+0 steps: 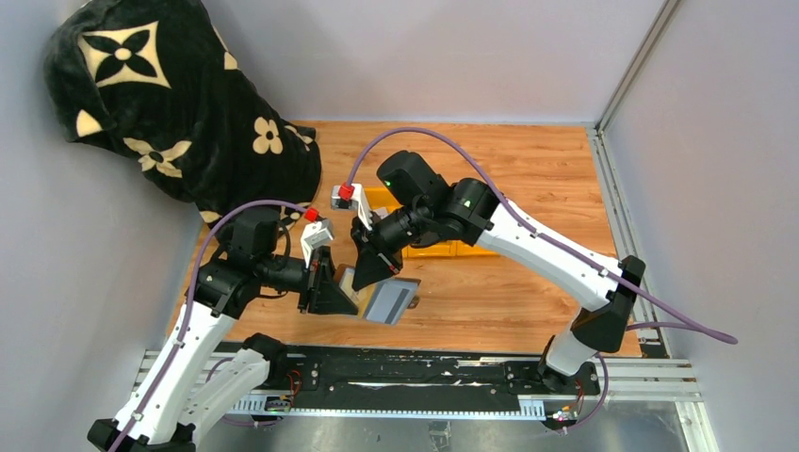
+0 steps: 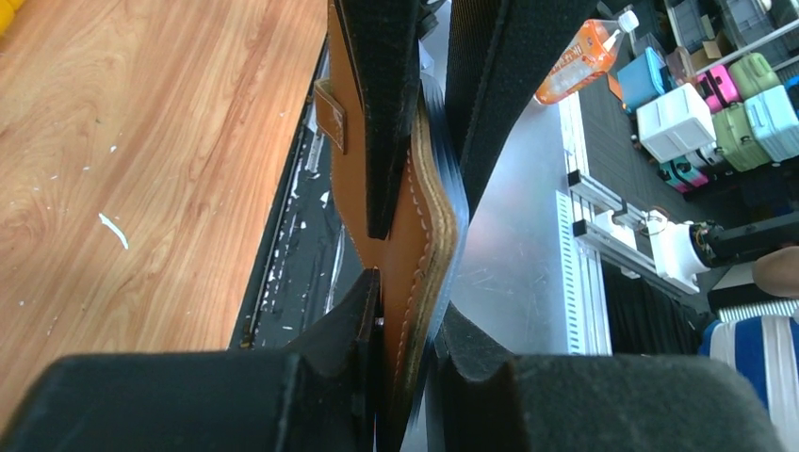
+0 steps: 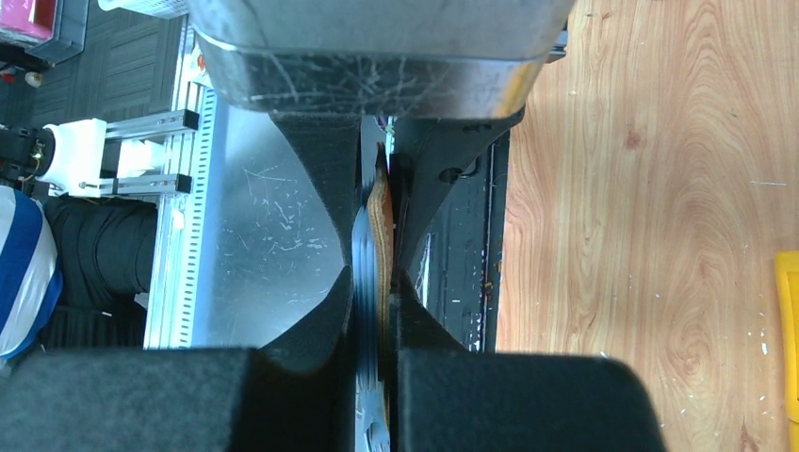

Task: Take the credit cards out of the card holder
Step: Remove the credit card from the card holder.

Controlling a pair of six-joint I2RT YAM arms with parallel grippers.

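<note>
Card holder held up between both grippers near front edge of wooden table, apparently lifted clear of the top. Folded open in top view: grey-silver inner face toward the right, brown leather toward the left. L gripper reaching in from the left, R gripper angled down from behind, tips close together at the holder.

L wrist cam: holder edge-on, tan leather w/ pale stitching, snap tab on its left face. L gripper clamped on the lower end, one pad pressed to the leather, other pad against a dark bluish edge on the opposite side; no gap seen btwn pads and holder. Bluish edge possibly cards or lining, can't tell which. R fingers entering from the top of that view, one overlapping the leather face, the other on the far side.

R wrist cam: R gripper nearly closed, pads squeezing a thin slice of card holder, leather edge and a grey-blue strip sandwiched btwn them. L gripper's metal body facing it at top of view.

Yellow tray on table behind R arm. Black blanket w/ cream flower pattern heaped at far-left corner.
</note>
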